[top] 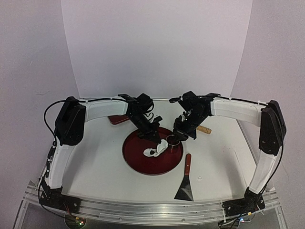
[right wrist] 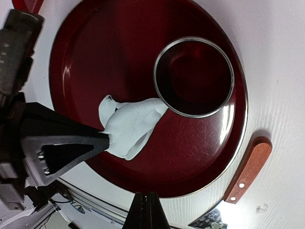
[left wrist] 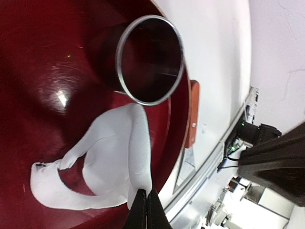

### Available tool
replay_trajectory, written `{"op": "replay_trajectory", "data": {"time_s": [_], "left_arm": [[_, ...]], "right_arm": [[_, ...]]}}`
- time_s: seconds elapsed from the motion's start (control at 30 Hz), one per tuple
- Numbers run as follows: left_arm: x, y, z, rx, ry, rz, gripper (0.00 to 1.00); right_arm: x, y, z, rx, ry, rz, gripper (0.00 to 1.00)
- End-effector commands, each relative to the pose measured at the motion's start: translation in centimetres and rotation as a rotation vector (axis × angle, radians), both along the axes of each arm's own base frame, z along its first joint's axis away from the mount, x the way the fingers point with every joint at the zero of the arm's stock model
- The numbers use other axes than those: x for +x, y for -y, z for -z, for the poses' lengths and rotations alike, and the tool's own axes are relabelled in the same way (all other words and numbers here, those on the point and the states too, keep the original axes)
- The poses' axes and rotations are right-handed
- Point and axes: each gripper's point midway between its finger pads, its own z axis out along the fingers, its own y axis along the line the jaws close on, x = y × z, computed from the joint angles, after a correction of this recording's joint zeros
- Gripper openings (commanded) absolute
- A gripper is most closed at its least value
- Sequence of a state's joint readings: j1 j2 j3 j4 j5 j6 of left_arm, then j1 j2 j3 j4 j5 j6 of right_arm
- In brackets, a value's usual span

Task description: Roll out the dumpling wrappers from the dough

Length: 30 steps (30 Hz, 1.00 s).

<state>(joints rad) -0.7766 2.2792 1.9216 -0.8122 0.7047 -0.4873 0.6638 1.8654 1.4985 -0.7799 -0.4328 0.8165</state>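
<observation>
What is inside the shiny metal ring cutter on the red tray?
Bare round red tray shows inside the shiny metal ring cutter; no dough disc. Its wall hides a sliver of floor.

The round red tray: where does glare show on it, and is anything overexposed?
Left wrist view: one white glare spot on the round red tray, lower right corner overexposed; right wrist view: pale glare streaks beside the shiny metal ring cutter; top view: soft, even light.
</observation>
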Motion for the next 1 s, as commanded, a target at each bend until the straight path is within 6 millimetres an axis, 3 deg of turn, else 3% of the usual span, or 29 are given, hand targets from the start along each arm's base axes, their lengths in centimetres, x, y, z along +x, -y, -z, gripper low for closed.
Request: {"op": "replay_trajectory", "data": {"time_s": [0.0,0.2,0.47,0.7,0.97], "left_arm": [[-1.3,0.5,0.8,-0.039,-0.050,0.046,0.00],[-1.6,-0.2,3.1,0.016,-0.077,0.025,0.00],[-1.7,0.1,4.5,0.014,-0.110,0.022,0.00],[-1.8,-0.2,5.0,0.027,-0.113,0.010,0.00],[-2.0,-0.4,5.1,0.033,-0.113,0.004,0.00]], "right_arm": [[-0.1,-1.7,-0.2,0.122,0.008,0.094,0.00],[-0.8,-3.9,1.8,0.194,0.014,0.144,0.00],[-1.6,-3.6,3.6,0.199,0.013,0.209,0.00],[-2.0,-3.2,5.7,0.191,0.009,0.242,0.00],[-1.1,-4.5,6.3,0.202,0.025,0.210,0.00]]}}
